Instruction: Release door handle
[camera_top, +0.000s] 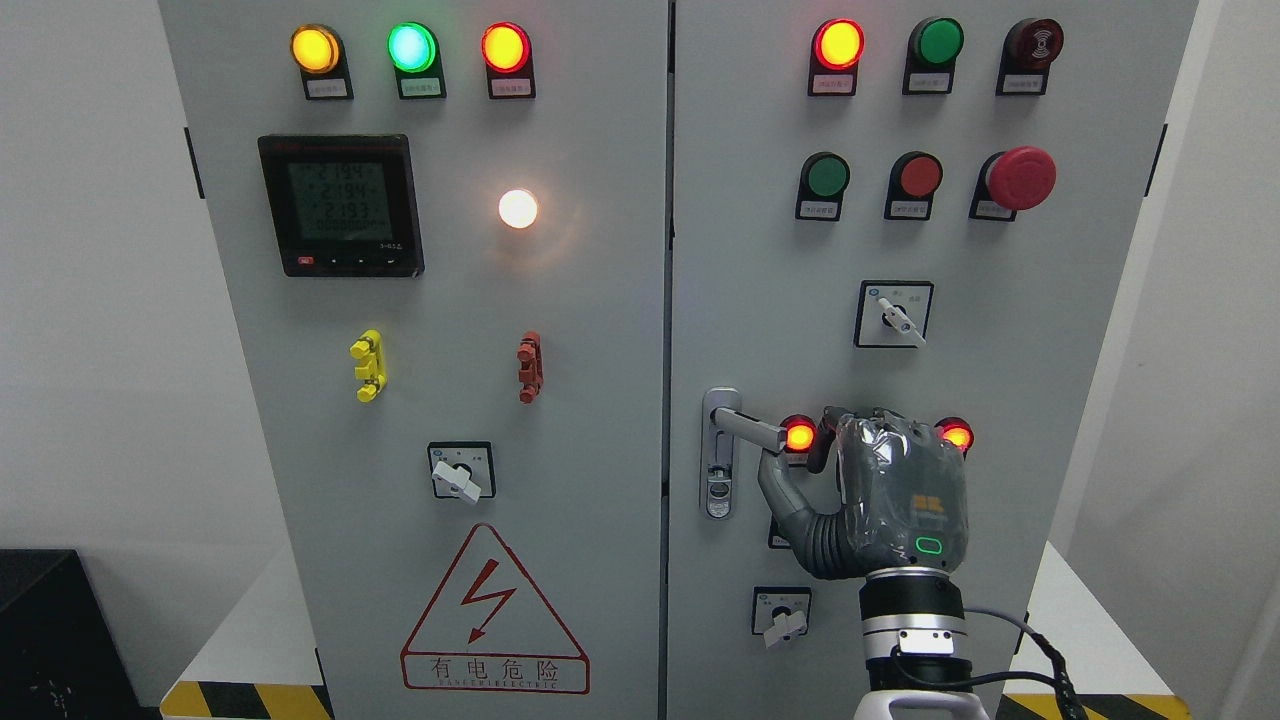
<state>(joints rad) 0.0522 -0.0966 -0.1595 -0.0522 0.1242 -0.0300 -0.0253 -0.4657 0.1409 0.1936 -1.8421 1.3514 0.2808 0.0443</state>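
The silver door handle (748, 426) sits at the left edge of the cabinet's right door (1000, 260), with its lever turned out to the right above its lock plate (718, 480). My right hand (812, 452) is just to the right of the lever's tip, the back of the hand facing the camera. Its thumb (782, 492) reaches up under the lever's end, close to it. Its fingers (872, 420) bend loosely forward to the right of the tip and do not wrap the lever. A lit red lamp (800, 436) shows between the lever's end and the fingers.
The right door also carries round lamps, push buttons, a red mushroom stop button (1020, 178) and rotary switches (893, 314) (782, 612). The left door (420, 300) has a meter display (342, 206), lamps and a lightning warning sign (494, 612). White platforms with hazard stripes flank the cabinet's base.
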